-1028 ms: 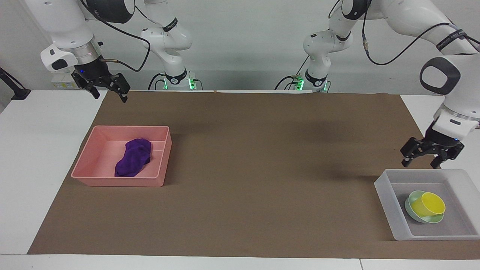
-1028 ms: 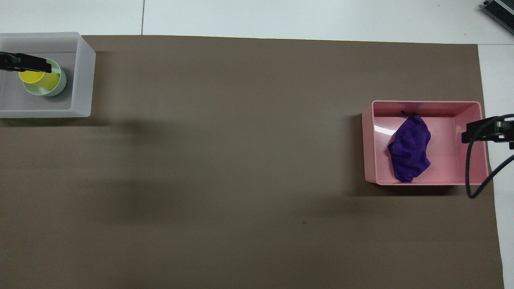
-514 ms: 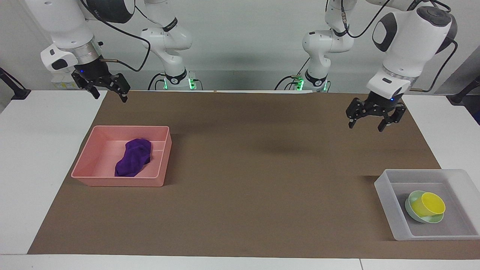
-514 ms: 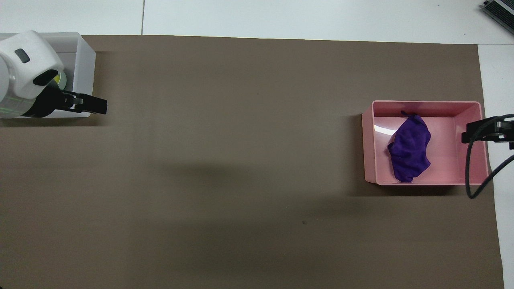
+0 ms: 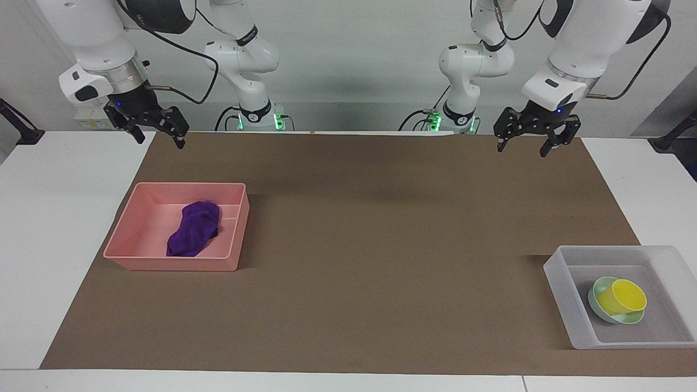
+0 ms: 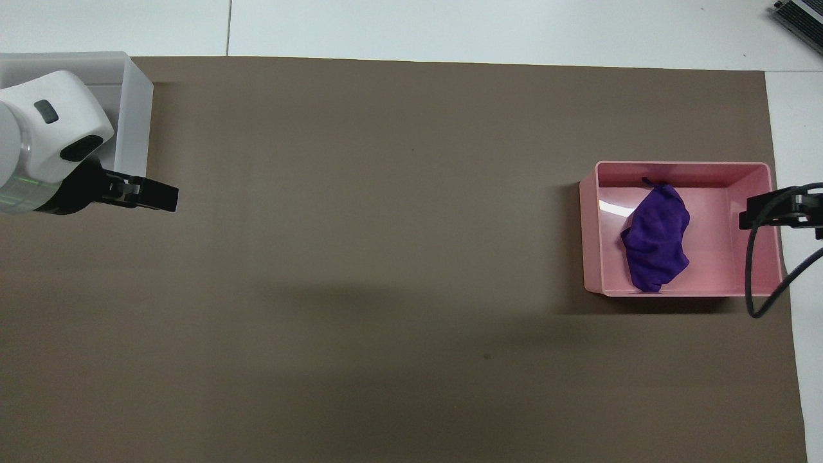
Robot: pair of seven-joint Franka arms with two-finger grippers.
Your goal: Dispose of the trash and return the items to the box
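The purple rag lies crumpled in the pink tray; it also shows in the overhead view. The yellow cup lies tilted in the mint-green bowl, and both sit in the translucent box. In the overhead view my left wrist hides the cup and bowl, and only part of the box shows. My left gripper is open and empty, raised over the brown mat, apart from the box. My right gripper is open and empty, raised high above the table, apart from the tray, and waits.
A brown mat covers most of the white table. The pink tray stands toward the right arm's end, the box toward the left arm's end. A black cable hangs by my right gripper.
My left gripper has risen from just over the box and drawn back toward its base, still open and empty. The right arm, rag, cup and bowl have not moved.
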